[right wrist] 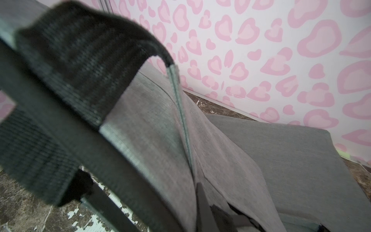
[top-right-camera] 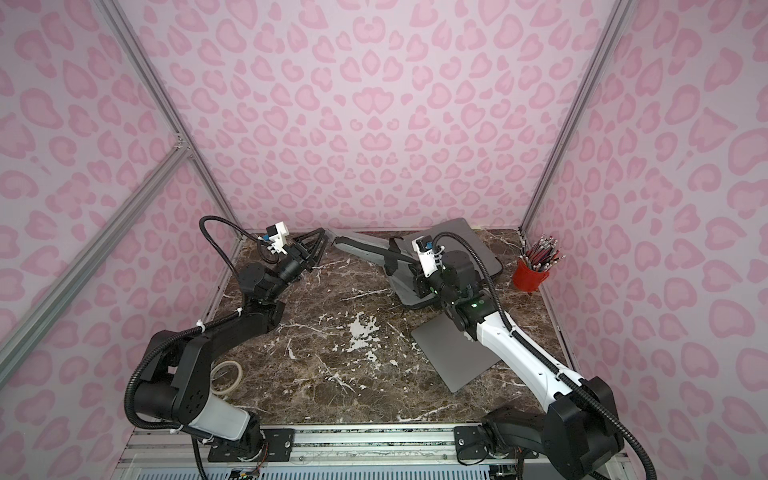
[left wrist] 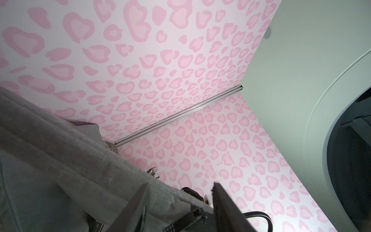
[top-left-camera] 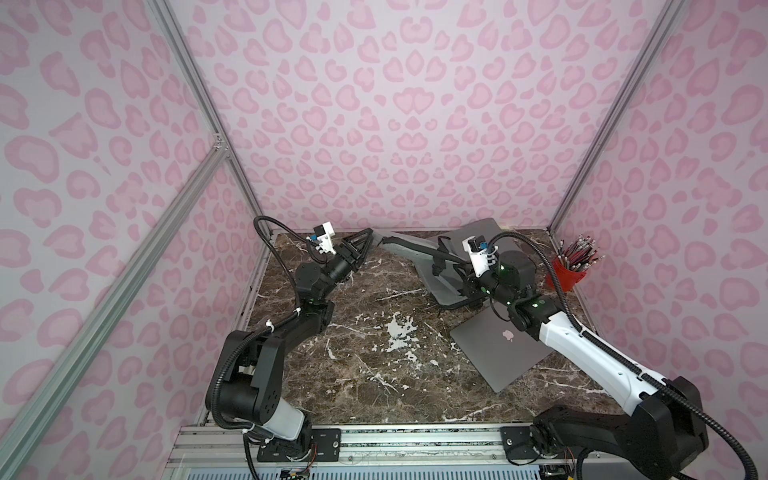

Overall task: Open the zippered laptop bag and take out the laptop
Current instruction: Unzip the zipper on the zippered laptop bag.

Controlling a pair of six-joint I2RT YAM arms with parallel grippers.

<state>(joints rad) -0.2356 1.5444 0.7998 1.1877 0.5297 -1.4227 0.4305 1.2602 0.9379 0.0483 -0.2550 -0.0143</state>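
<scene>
Laptop extraction, closing stage. We see the flat silver-grey laptop (top-left-camera: 498,357) lying on the brown marble-patterned tabletop (top-left-camera: 374,374), near the right arm and apart from the grey fabric laptop bag (top-left-camera: 401,246). The bag hangs slack and raised between both arms, by the back wall. The right gripper (top-left-camera: 442,266) is closed on the bag's fabric beside a black webbing handle (right wrist: 80,70). The left gripper (top-left-camera: 366,240) meets the bag's far corner. In the left wrist view its fingers (left wrist: 224,211) stand apart with the fabric edge between them, and we cannot tell whether they pinch it. We judge the remaining step to be laying the empty bag down. To do it well, we lower both ends evenly, keep the fabric off the laptop and the red cup of pencils (top-left-camera: 567,272), and release only once it rests.
</scene>
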